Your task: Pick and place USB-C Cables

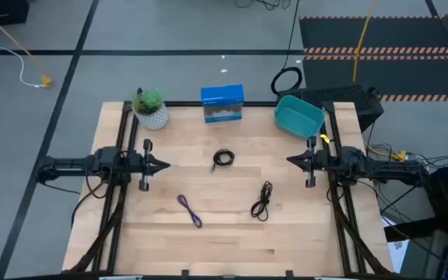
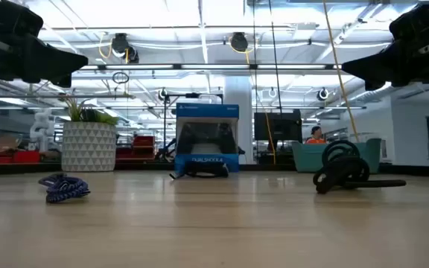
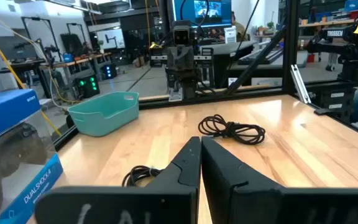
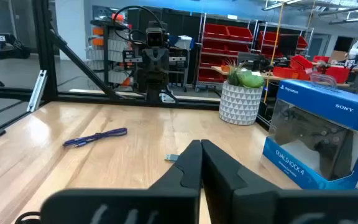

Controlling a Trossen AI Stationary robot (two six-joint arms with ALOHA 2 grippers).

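Two dark arms wait at the table's edges, three thin cables lying between them on pale wood.

From the high view, the left gripper [image 1: 164, 164] sits at nine o'clock, its fingers [image 3: 188, 163] pressed together and holding nothing. At eleven o'clock stands a white faceted pot with a green plant [image 1: 151, 108]. The blue-purple cable [image 1: 190, 209] — a slim folded strand — lies at seven o'clock. A glossy blue box [image 1: 222, 103] stands at twelve o'clock, and the tight round black coil [image 1: 223, 158] rests at the centre. The long loose black bundle [image 1: 262, 200] lies at five o'clock. A smooth teal bin [image 1: 299, 117] sits at one o'clock. The right gripper [image 1: 290, 161] is at three o'clock — fingers [image 4: 190, 163] closed together, empty.
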